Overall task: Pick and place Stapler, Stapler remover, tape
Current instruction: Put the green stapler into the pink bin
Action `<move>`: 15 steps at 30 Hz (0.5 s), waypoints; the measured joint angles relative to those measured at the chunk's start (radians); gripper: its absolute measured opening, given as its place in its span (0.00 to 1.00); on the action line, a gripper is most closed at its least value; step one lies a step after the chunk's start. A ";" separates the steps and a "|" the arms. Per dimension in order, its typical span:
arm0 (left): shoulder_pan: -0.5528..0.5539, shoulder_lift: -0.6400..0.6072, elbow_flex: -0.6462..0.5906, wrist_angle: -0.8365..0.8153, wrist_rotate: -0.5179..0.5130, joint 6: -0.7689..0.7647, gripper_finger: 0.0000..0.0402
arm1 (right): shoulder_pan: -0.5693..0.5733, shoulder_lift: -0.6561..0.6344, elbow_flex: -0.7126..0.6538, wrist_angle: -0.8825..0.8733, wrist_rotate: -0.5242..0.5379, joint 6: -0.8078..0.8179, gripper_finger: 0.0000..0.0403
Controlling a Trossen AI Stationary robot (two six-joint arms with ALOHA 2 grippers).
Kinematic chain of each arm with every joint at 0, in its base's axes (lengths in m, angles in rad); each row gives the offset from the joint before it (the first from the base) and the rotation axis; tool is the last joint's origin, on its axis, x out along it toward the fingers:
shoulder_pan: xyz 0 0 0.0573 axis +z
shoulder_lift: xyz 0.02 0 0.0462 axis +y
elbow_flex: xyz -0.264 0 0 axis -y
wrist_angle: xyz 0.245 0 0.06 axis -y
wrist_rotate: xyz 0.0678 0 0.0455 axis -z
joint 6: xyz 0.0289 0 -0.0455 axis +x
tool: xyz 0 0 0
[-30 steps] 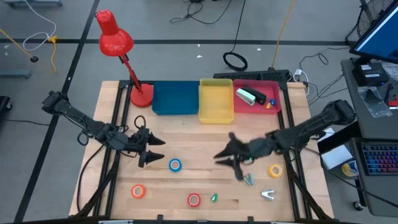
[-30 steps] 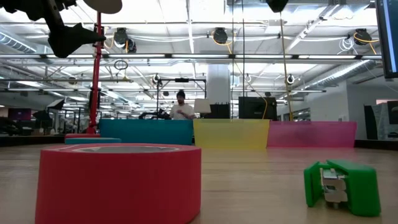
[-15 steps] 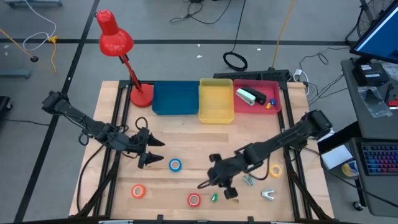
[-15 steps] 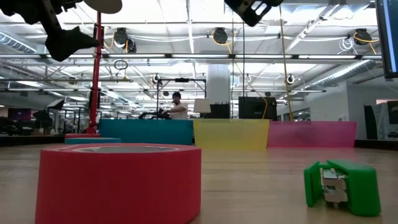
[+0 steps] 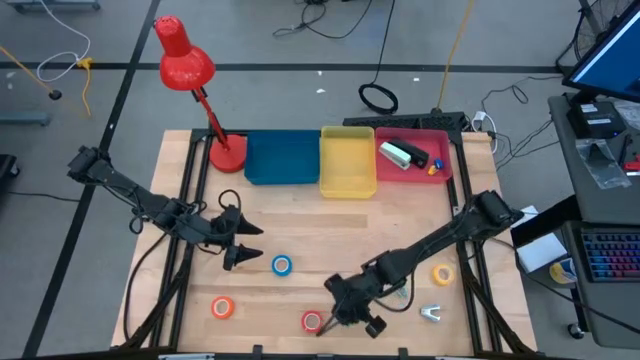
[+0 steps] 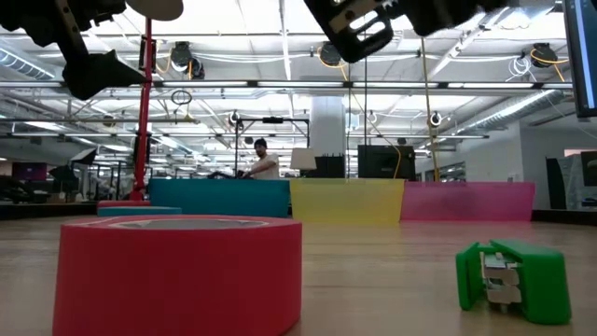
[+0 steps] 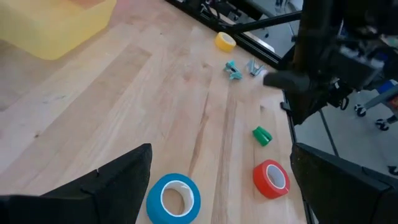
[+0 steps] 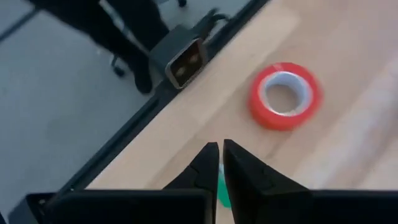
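High view: the right gripper (image 5: 345, 312) hangs low just beside the red ring-shaped tape roll (image 5: 312, 321); the blue tape roll (image 5: 281, 265) lies near the waiting left gripper (image 5: 243, 243).
Low view: the red roll sits on the wooden table (image 6: 392, 261), beside a small green clip (image 6: 513, 280).
Left wrist view: left fingers (image 7: 93, 190) spread wide, empty.
Right wrist view: right fingers (image 8: 208, 171) nearly pinched together, holding nothing.

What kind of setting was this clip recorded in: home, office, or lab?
Most likely a robotics lab or open workshop. The wooden table stands on a bare floor strewn with cables; the low view shows a large hall with exposed ceiling ducts and a person working at equipment far behind.
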 joint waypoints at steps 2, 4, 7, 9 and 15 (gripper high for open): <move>0.000 0.000 0.000 0.000 0.000 0.000 0.94 | 0.011 0.018 0.000 -0.003 0.001 -0.037 0.05; 0.000 0.000 0.000 0.000 0.000 -0.001 0.94 | 0.015 0.036 0.000 -0.002 0.006 -0.060 0.07; 0.000 0.000 0.000 0.000 0.000 -0.002 0.94 | 0.020 0.050 -0.001 -0.004 0.039 -0.065 0.11; 0.000 0.000 0.000 0.000 0.000 -0.002 0.94 | 0.021 0.050 -0.001 -0.004 0.075 -0.068 0.15; 0.000 0.000 0.000 0.000 -0.001 0.000 0.94 | 0.017 0.050 -0.001 -0.002 0.082 -0.068 0.30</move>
